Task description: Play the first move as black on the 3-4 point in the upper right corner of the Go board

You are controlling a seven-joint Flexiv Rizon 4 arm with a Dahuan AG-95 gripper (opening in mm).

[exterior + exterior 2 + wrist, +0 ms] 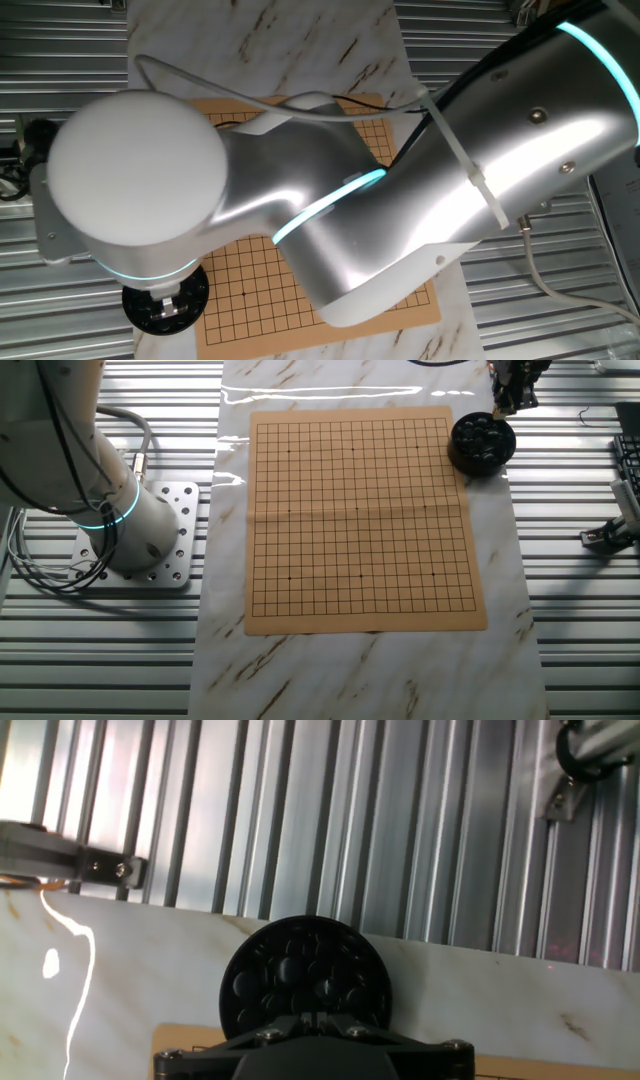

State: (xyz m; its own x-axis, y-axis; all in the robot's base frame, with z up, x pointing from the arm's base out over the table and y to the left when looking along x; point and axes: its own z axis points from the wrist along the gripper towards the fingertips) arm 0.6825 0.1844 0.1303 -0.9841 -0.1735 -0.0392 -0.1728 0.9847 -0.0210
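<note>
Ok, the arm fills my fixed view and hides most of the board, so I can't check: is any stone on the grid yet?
Observer: No. In the other fixed view the Go board shows no stones.
Operator: Where is the gripper?
Observer: The gripper hangs just above the black bowl, beside the board's corner.
Operator: Any stones in it?
Observer: Yes, the hand view shows black stones filling the bowl.

Ribbed grey metal tabletop (580, 620), white marble-patterned mat (360, 670) with brown veins, glare streaks along its far edge
</note>
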